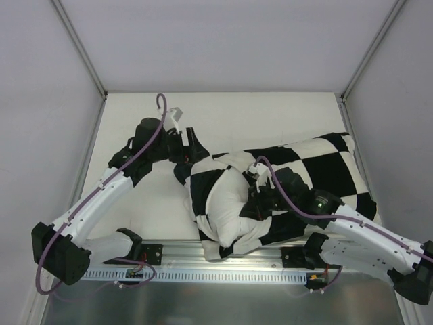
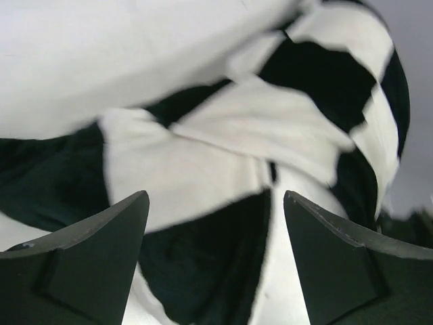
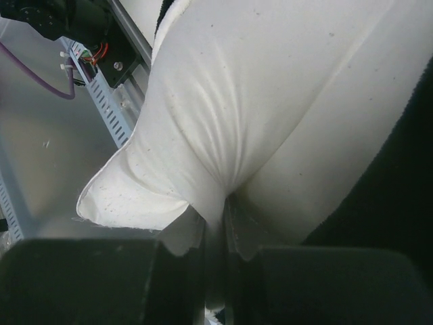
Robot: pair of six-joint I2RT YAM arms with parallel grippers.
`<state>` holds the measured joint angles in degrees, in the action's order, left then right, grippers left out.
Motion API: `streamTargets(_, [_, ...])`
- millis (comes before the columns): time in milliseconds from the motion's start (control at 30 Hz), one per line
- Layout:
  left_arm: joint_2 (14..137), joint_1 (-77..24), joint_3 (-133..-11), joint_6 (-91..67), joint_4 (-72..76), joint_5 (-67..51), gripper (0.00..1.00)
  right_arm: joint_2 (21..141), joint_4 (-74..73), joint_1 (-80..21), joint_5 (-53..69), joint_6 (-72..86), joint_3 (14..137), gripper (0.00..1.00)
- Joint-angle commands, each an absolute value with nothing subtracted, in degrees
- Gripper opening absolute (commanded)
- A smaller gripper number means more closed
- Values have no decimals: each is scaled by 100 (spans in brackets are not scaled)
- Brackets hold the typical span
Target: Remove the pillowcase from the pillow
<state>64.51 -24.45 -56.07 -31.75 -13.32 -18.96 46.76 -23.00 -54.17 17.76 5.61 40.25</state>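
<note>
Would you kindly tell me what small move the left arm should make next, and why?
Probably nudge the left jaws forward and close them on the pillowcase: they stand open with checkered fabric just ahead, while the right jaws are shut on the white pillow, anchoring it for the pull.

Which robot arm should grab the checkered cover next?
Left. The left hand is open right at the limp black-and-white checkered fabric pillowcase, while the right hand is pinched shut on the plump plain white pillow.
</note>
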Motion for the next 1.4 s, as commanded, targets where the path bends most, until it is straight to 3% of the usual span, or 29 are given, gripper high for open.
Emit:
streamTargets(0, [6162, -3277, -6029, -2040, -2097, -1786, 81, 4860, -2338, -5423, 1820, 413, 4447, 1])
streamTargets(167, [5898, -3935, -5793, -1934, -2540, -1898, 85, 5053, -2329, -5423, 1635, 273, 4667, 1])
streamTargets(433, [6512, -4500, -5608, -1960, -3067, -599, 81, 5458, -2338, -5388, 1503, 97, 5150, 1])
streamTargets(533, [6767, -4500, -5537, -2065, -3059, -396, 74, 5441, -2329, -5370, 1485, 79, 5221, 1])
streamTargets(600, [6933, -4491, -5520, -2161, -3067, 191, 57, 5379, -2329, -5370, 1494, 44, 5203, 1])
streamTargets(667, [7022, -4343, -5502, -2276, -3059, 465, 47, 5300, -2373, -5370, 1520, 44, 5159, 1])
streamTargets(700, [7066, -4246, -5502, -2346, -3059, 448, 36, 5169, -2460, -5361, 1512, 53, 5081, 1])
streamTargets(900, [6882, -3525, -5423, -2558, -2752, 10, 18, 4387, -2987, -5046, 1160, -36, 4589, 1])
streamTargets(967, [6978, -3254, -5440, -2663, -2690, -237, 1, 4018, -3084, -4949, 1108, -18, 4413, 1])
streamTargets(1367, [8638, -1767, -5247, -4297, -1092, -1430, 0, 2663, -3664, -4764, 545, 448, 4218, 1])
